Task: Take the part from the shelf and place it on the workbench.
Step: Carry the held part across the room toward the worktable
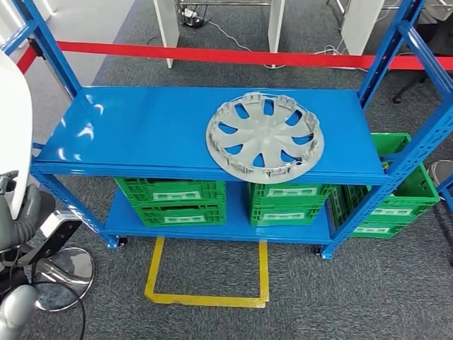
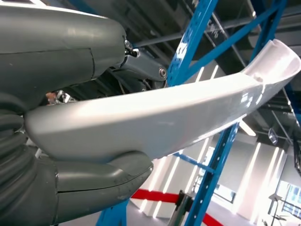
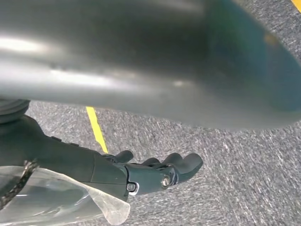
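Note:
A long white curved part lies in my left hand, gripped between the thick grey thumb and the darker fingers. In the head view the same white part stands up at the far left edge, left of the blue shelf. A grey wheel cover lies flat on the shelf's top board, right of centre, with no hand near it. My right hand hangs over the grey carpet with its fingers stretched out and nothing in them.
Green crates sit on the lower shelf board, and another green crate stands outside the right post. Yellow floor tape marks a box in front of the shelf. A red barrier band runs behind. A broad blurred grey surface passes close by my right hand.

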Tool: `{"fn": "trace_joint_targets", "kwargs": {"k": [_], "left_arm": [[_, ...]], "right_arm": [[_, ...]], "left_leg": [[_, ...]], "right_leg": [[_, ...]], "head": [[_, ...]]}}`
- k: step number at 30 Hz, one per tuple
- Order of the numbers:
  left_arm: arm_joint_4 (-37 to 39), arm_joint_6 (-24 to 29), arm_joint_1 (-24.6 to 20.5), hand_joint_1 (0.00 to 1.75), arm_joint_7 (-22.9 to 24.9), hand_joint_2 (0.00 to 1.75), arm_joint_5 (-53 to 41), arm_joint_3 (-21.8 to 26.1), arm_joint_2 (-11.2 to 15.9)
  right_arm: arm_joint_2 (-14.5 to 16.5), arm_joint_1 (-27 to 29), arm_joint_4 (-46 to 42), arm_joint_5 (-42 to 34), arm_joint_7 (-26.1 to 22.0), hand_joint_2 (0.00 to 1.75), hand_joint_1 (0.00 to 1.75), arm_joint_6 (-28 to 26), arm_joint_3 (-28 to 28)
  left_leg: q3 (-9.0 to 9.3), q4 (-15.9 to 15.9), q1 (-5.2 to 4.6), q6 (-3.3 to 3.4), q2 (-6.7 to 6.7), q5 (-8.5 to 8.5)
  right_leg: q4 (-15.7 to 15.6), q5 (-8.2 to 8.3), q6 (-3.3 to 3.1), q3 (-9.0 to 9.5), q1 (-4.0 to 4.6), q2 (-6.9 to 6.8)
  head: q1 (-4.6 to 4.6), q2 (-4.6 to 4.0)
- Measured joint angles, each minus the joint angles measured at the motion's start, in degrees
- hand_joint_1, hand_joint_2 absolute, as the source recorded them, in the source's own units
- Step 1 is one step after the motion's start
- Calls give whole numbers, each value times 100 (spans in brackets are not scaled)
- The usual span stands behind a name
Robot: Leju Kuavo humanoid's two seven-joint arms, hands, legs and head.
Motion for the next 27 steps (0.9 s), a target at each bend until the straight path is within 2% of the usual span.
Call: {"fn": "trace_joint_targets", "kwargs": {"k": [2, 3, 4, 5, 7, 8, 9, 10, 11, 12, 13, 14, 15, 16, 17, 18, 19, 20, 22, 23, 24, 25, 26, 27], "left_arm": [[-17, -5, 35, 143, -3, 175, 13, 45, 10], [-24, -7, 67, 143, -3, 175, 18, 68, 17], [-31, -8, 97, 143, -4, 175, 21, 93, 26], [-34, -9, 120, 143, -6, 175, 24, 119, 34], [-36, -8, 141, 143, -14, 175, 24, 154, 40], [-37, -7, 149, 143, -20, 175, 24, 163, 40], [-37, -7, 157, 143, -25, 175, 24, 169, 40], [-37, -6, 162, 143, -30, 175, 25, 174, 40], [-41, -5, 164, 143, -33, 175, 26, 179, 42], [-50, -4, 163, 143, -36, 175, 27, 186, 45], [-62, -3, 162, 143, -38, 175, 29, 194, 52], [-76, -1, 160, 143, -40, 175, 30, 204, 61], [-87, 1, 160, 143, -43, 175, 31, 211, 69], [-94, 1, 161, 143, -45, 175, 31, 216, 76], [-97, 2, 163, 143, -46, 175, 31, 219, 79], [-98, 1, 161, 143, -47, 175, 31, 219, 80], [-99, 1, 160, 143, -47, 175, 31, 219, 80], [-100, 1, 162, 143, -47, 175, 32, 218, 77], [-102, 1, 175, 143, -47, 175, 32, 218, 75], [-102, 1, 184, 143, -47, 175, 32, 217, 74], [-102, 1, 192, 143, -47, 175, 35, 217, 72], [-101, 1, 199, 143, -47, 175, 42, 217, 71], [-101, 1, 207, 143, -47, 175, 53, 220, 71], [-101, 1, 214, 143, -47, 175, 66, 229, 71]], "right_arm": [[2, 3, 11, 21, -4, 0, 0, -28, -1], [4, 7, 18, 33, -8, 0, 0, -45, -1], [7, 9, 24, 42, -11, 0, 0, -62, -1], [9, 8, 33, 48, -15, 0, 0, -74, 0], [9, 1, 44, 50, -19, 0, 0, -87, 1], [9, -1, 49, 51, -24, 0, 0, -87, 1], [9, -2, 51, 52, -31, 0, 0, -86, 1], [9, -3, 52, 56, -39, 0, 0, -84, 1], [9, -5, 54, 60, -46, 0, 0, -81, 1], [10, -10, 55, 64, -52, 0, 0, -78, 1], [11, -16, 56, 67, -56, 0, 0, -77, 2], [13, -21, 57, 67, -59, 0, 0, -75, 2], [15, -24, 57, 67, -62, 0, 0, -74, 2], [15, -25, 58, 67, -64, 0, 0, -73, 2], [15, -21, 59, 68, -66, 0, 0, -72, 1], [15, -16, 60, 68, -66, 0, 0, -72, -1], [15, -10, 62, 69, -66, 0, 0, -74, -1], [15, -6, 63, 69, -66, 0, 0, -75, -1], [14, -9, 64, 68, -66, 0, 0, -77, 1], [14, -13, 64, 68, -67, 0, 0, -77, 1], [13, -16, 64, 72, -68, 0, 0, -77, 1], [13, -17, 66, 78, -69, 0, 0, -76, 1], [13, -17, 67, 84, -72, 0, 0, -77, 1], [13, -20, 68, 92, -74, 0, 0, -77, 1]], "left_leg": [[-54, 23, 11, -65, -6, 78], [-90, 62, 18, -98, -17, 24], [-138, 180, 27, -131, -28, -133], [-207, 406, 37, -161, -38, -391], [-352, 1101, 49, -209, -45, -959], [-383, 1419, 54, -219, -45, -1104], [-348, 1599, 56, -218, -45, -1105], [-221, 1580, 57, -206, -46, -985], [-3, 1362, 54, -181, -48, -813], [293, 987, 46, -144, -54, -683], [616, 519, 33, -101, -60, -649], [869, 127, 18, -65, -66, -682], [1023, -142, 1, -32, -71, -739], [1075, -277, -17, -3, -71, -767], [1035, -302, -18, 30, -67, -728], [972, -311, -14, 72, -57, -664], [899, -322, -6, 118, -46, -588], [810, -336, 7, 153, -35, -505], [622, -329, 6, 186, -25, -350], [521, -318, 5, 182, -20, -270], [417, -301, 5, 175, -16, -195], [307, -274, 6, 163, -12, -129], [200, -238, 8, 146, -10, -71], [105, -192, 9, 125, -10, -24]], "right_leg": [[-67, 14, -92, -52, 6, 1], [-67, 63, -152, -102, 3, -8], [-76, 121, -211, -170, -4, -20], [-84, 187, -257, -226, -11, -33], [-76, 315, -297, -358, 5, -46], [-67, 383, -301, -435, 14, -50], [-55, 450, -299, -528, 25, -54], [-40, 514, -294, -625, 36, -55], [-24, 576, -287, -716, 47, -55], [-10, 636, -280, -790, 54, -55], [3, 693, -270, -847, 69, -50], [8, 752, -252, -885, 78, -47], [5, 811, -227, -909, 79, -46], [-4, 870, -191, -926, 78, -46], [-16, 921, -153, -943, 72, -46], [0, 895, -116, -976, 63, -41], [82, 759, -84, -1031, 58, -35], [268, 506, -54, -1109, 52, -31], [945, -123, 1, -1278, 36, -33], [1314, -299, 26, -1324, 32, -35], [1575, -316, 44, -1310, 31, -36], [1662, -200, 54, -1218, 29, -38], [1543, -24, 56, -1030, 27, -39], [1234, 111, 53, -746, 24, -40]], "head": [[7, -1], [6, -1], [1, -1], [-8, -1], [-32, 0], [-38, 0], [-39, 0], [-42, -1], [-44, -1], [-42, -1], [-44, -1], [-40, 0], [-41, 0], [-46, 0], [-50, 0], [-65, 0], [-61, 0], [-51, 0], [-25, 0], [-20, 0], [-18, 0], [-15, -1], [-15, -1], [-14, -1]]}}
